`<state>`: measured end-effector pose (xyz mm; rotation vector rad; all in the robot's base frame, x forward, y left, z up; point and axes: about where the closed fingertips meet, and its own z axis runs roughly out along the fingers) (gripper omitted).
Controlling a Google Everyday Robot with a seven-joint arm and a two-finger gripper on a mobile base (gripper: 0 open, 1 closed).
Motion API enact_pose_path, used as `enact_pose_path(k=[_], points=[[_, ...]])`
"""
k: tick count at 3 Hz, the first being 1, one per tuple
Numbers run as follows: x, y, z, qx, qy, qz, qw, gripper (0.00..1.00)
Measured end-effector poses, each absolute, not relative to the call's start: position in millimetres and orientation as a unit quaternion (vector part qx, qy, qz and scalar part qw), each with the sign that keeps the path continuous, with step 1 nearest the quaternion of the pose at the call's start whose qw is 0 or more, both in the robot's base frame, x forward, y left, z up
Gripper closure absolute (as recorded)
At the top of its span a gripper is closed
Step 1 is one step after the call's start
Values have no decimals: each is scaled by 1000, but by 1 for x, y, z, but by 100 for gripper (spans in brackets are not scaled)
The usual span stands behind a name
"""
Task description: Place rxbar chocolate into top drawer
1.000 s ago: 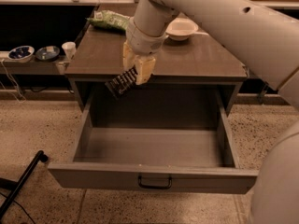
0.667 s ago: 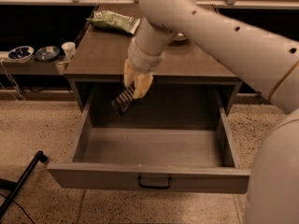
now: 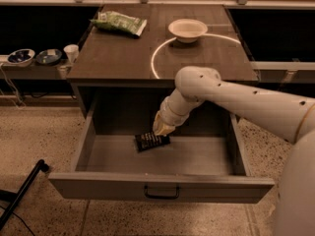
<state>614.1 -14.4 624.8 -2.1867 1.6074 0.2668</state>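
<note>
The top drawer is pulled wide open below the wooden cabinet top, with its dark handle at the centre of the front panel. My arm reaches down from the right into the drawer. My gripper is inside it at the back middle, shut on the top edge of the rxbar chocolate. The dark bar with pale lettering hangs tilted under the fingers, its lower edge at or just above the drawer floor.
On the cabinet top lie a green crinkly bag at the back left and a white bowl at the back middle. A side shelf on the left holds two bowls and a white cup. A black leg crosses the floor at lower left.
My gripper has come down with the bar from the cabinet's front edge into the drawer, towards its floor. The bar is still in the fingers.
</note>
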Motion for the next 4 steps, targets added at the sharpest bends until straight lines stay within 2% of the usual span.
enact_pose_path(k=[1, 4], points=[[630, -13, 600, -772, 586, 93, 227, 81], [630, -13, 600, -772, 586, 93, 227, 12]])
